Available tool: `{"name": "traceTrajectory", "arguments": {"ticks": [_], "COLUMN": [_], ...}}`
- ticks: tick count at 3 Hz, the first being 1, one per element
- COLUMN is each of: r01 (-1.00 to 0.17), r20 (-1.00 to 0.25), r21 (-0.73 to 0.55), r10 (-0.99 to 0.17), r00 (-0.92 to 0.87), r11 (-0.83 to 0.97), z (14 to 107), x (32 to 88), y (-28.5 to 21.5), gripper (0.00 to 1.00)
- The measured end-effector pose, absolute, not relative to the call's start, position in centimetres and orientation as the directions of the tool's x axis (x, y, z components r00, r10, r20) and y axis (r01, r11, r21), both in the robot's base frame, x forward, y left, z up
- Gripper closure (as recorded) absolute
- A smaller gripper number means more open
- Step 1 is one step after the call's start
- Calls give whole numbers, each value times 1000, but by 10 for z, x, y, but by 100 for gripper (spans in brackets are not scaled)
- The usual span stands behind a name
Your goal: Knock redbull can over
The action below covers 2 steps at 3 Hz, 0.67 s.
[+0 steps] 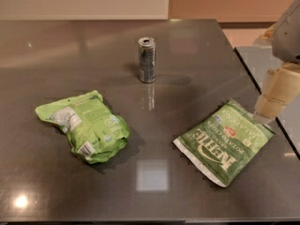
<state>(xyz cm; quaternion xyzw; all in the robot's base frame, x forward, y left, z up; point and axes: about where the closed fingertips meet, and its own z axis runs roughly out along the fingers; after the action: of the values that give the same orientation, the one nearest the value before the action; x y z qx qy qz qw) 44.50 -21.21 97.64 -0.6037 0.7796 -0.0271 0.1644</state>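
The redbull can [146, 60] stands upright on the dark table [197, 50], toward the back middle. It is slim, silver and blue, with a shiny top. My gripper [268, 110] hangs at the right edge of the view, its cream tip just above the top right corner of a flat green Kettle chip bag [224, 141]. The gripper is well to the right of the can and nearer the front, apart from it.
A crumpled light green snack bag [85, 125] lies at the front left. The table's right edge [248, 69] runs close by the gripper, with a pale surface [262, 60] beyond it. A wall stands behind the table.
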Motion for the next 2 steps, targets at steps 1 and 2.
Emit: {"name": "traceTrajectory", "arguments": {"ticks": [1,2], "r01": [-936,-940], "r20": [-271,-324], "r21": [-229,-218], "r10": [-941,-928], "r00": [-203,-183], "r11": [268,262], "z": [973,966], "x": [463,485], "y": [-199,-178], "gripper": [0,0]}}
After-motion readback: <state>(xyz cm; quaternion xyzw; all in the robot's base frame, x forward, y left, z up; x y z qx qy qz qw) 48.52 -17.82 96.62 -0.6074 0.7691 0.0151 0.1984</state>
